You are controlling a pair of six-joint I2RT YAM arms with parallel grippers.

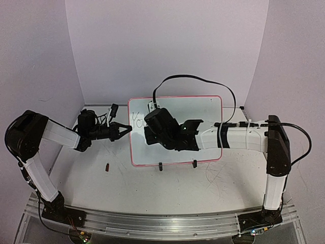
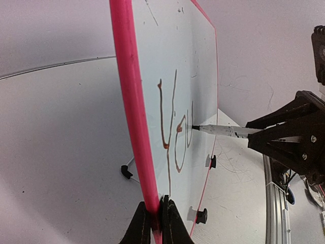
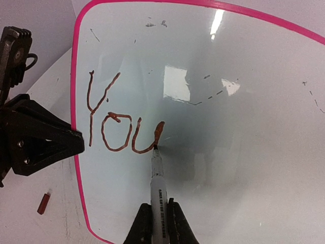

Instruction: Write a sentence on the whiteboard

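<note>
The whiteboard (image 1: 203, 109), glossy white with a red-pink frame, stands upright on two black clip feet (image 1: 160, 165). My left gripper (image 1: 127, 128) is shut on the frame of its left edge, which the left wrist view shows pinched between the jaws (image 2: 157, 216). My right gripper (image 1: 151, 133) is in front of the board, shut on a white marker (image 3: 157, 183). The marker's tip touches the board at the end of the "u". The sentence (image 3: 119, 129) reads only "You", in reddish-brown strokes near the board's left edge. It also shows in the left wrist view (image 2: 175, 137).
A small dark red piece (image 1: 107, 166), perhaps a cap, lies on the scratched tabletop left of the board's lower corner; it also shows in the right wrist view (image 3: 43, 202). A black cable (image 1: 203, 79) arcs over the board. Purple walls enclose the table.
</note>
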